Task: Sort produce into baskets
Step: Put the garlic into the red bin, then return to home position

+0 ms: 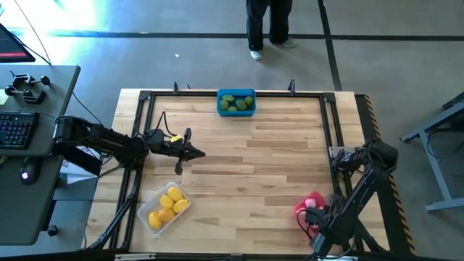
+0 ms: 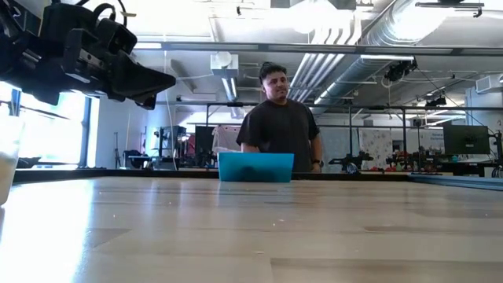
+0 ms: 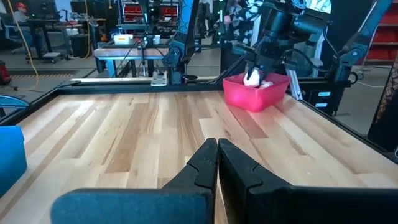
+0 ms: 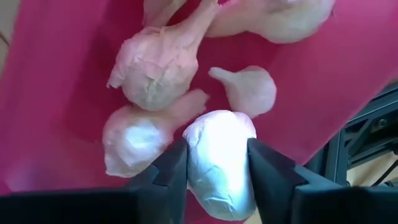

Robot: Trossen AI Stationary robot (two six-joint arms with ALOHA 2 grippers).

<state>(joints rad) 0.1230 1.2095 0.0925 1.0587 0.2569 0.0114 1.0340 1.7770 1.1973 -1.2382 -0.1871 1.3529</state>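
Observation:
My right gripper (image 4: 217,152) is opening around a whitish garlic bulb (image 4: 221,168) over the red basket (image 1: 310,205) at the table's near right. Several more garlic bulbs (image 4: 155,74) lie on the basket's floor. My left gripper (image 1: 197,153) is shut and empty, above the table's left middle; it also shows in the low view (image 2: 153,82). The blue basket (image 1: 235,102) at the far edge holds dark green pieces (image 1: 236,104). The clear basket (image 1: 165,208) at the near left holds yellow lemons (image 1: 168,206). My right gripper has the garlic bulb between its two fingers (image 4: 171,168). The fingers come from above, pointing down into the red basket. The bulb sits just over the other bulbs; whether it touches them, I cannot tell.
A black frame (image 1: 145,98) runs round the wooden table top (image 1: 261,159), which is bare in the middle. A person (image 1: 268,25) stands beyond the far edge, behind the blue basket (image 2: 256,167). A desk with a keyboard (image 1: 18,130) stands to the left.

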